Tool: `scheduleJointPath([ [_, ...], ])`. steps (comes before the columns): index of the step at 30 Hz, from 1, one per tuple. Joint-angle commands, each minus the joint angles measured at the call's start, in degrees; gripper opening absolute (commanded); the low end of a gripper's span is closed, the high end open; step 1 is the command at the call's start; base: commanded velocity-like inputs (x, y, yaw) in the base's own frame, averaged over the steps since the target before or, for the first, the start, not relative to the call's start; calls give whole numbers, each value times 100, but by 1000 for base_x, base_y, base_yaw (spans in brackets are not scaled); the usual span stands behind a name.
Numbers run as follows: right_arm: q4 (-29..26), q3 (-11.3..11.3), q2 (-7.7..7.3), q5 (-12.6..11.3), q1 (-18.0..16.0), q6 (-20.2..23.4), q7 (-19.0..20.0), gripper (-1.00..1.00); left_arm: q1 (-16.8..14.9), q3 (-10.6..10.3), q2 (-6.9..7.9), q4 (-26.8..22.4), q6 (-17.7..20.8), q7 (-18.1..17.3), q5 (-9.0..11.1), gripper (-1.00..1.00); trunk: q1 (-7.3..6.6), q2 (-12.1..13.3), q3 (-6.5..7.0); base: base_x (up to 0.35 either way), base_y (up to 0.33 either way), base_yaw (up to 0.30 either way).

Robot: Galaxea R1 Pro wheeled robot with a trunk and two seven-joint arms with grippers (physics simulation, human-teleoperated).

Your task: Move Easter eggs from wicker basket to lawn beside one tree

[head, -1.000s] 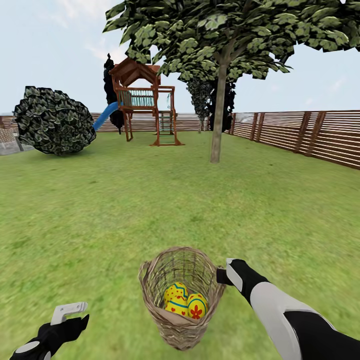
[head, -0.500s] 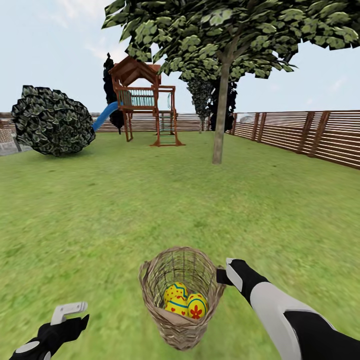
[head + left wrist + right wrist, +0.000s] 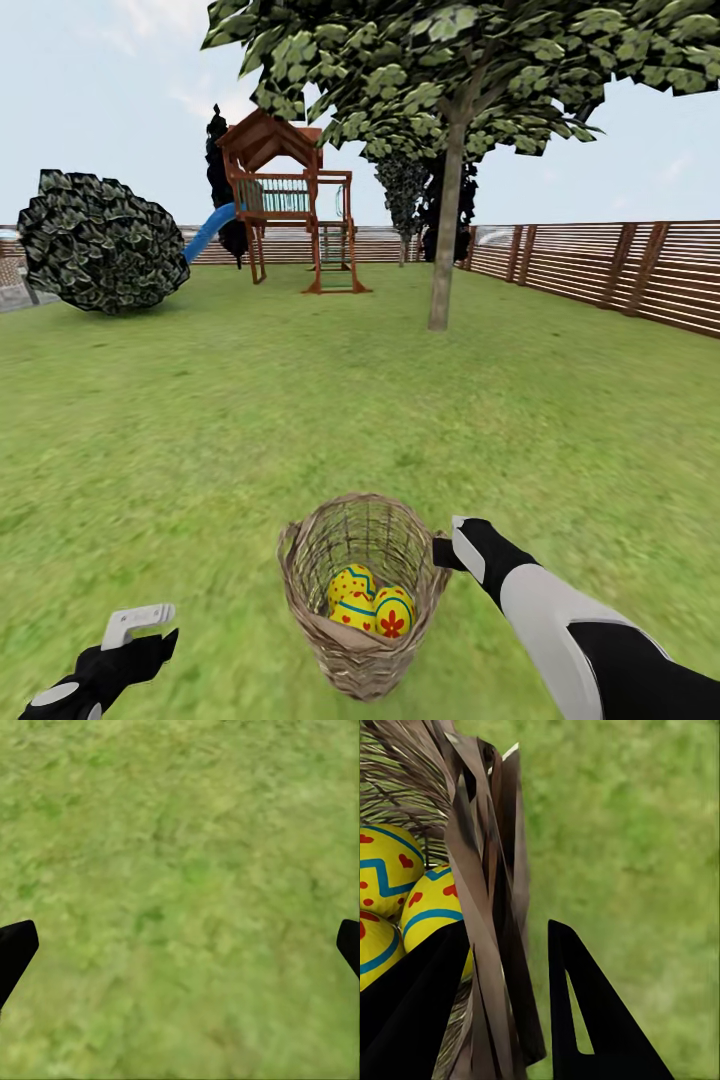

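Right gripper [image 3: 506, 1012] pinches the rim of the tan open-weave wicker basket [image 3: 362, 590], held off the mottled green lawn [image 3: 250, 420], yellow zigzag-banded eggs [image 3: 368, 600] inside: likely carried whole toward the grey-trunked tree [image 3: 444, 230] ahead. Left gripper [image 3: 180, 945] spread, empty, over grass.

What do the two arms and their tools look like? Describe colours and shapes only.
The right arm has a white shell with black sections towards the wrist and elbow. The left tool is black with a pale grey-white finger. Seen close up, the right tool has flat black fingers, one with a narrow triangular cutout.
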Motion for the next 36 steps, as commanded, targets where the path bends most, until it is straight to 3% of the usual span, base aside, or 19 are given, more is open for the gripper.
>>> scheduleJointPath([
  [1,-14,-57,5,-96,-3,10,-38,-100,0,5,1,-9,26,-26,-4,100,3,-3,-5,308,105,0],
  [36,-14,-49,14,-101,-3,10,-38,-100,0,5,1,-10,26,-24,-4,100,3,-3,-5,310,104,0],
])
